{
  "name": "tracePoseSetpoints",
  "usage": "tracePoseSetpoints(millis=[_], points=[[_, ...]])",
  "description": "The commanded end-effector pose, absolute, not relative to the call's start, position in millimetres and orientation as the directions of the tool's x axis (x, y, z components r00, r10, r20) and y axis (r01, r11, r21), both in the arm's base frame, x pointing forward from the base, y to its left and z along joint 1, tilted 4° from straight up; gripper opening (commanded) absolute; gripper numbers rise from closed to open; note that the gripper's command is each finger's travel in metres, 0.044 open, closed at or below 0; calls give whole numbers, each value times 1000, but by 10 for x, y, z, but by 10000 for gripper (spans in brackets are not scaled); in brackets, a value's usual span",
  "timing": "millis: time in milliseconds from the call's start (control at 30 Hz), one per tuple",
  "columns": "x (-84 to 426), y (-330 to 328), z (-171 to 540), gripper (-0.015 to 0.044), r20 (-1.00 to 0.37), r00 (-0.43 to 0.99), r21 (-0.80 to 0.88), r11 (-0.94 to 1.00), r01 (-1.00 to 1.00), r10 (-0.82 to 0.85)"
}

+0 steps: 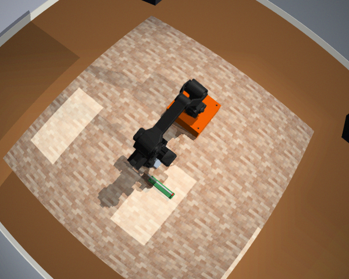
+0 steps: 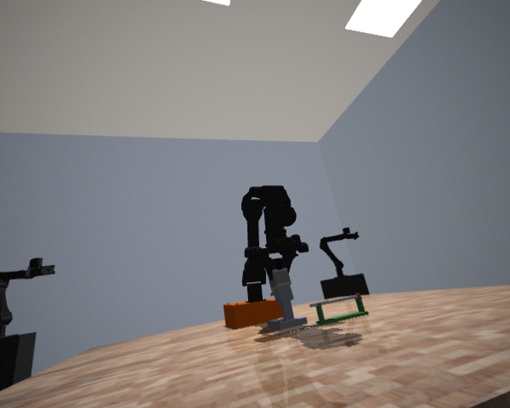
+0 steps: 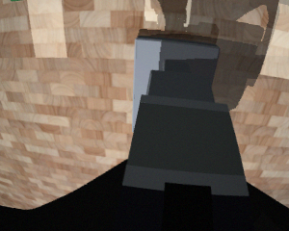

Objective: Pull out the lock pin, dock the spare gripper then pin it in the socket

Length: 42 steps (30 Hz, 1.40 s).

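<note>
My gripper (image 1: 152, 162) (image 2: 280, 267) is shut on the spare gripper's grey block (image 2: 280, 276) (image 3: 183, 140) and holds it upright over the mount. The block's lower end meets the mount's socket (image 2: 283, 291) (image 3: 180, 87); how deep its spigot sits is hidden. The mount's blue-grey base (image 2: 286, 324) (image 3: 146, 63) stands on the table. The lock pin (image 1: 166, 188) (image 2: 334, 301), grey with a red head (image 1: 172, 194) (image 2: 357, 294), lies across the two posts of a green rack (image 1: 161, 188) (image 2: 341, 317), out of the socket. The socket's pin hole cannot be made out.
The rack stands close beside the mount. The orange base (image 1: 209, 115) (image 2: 251, 314) of my arm is behind the mount. Two other black arms (image 2: 0, 303) (image 2: 331, 257) stand far off on dark pedestals. Pale lit patches (image 1: 147, 219) (image 1: 66, 126) and arm shadows lie on the wooden table.
</note>
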<state>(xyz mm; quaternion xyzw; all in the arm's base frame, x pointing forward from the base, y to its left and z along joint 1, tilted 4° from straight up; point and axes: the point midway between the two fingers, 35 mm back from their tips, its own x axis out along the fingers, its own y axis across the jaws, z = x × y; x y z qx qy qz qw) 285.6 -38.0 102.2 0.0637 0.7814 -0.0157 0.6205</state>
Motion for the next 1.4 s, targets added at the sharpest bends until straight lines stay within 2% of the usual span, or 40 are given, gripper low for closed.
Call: tracePoseSetpoints(millis=[0, 533, 1367], points=[[2857, -381, 1023, 26, -972, -222, 54, 991, 119, 80], [2857, -381, 1023, 440, -972, -222, 54, 991, 119, 80], [2701, -383, 1497, 440, -970, -228, 54, 991, 125, 82]])
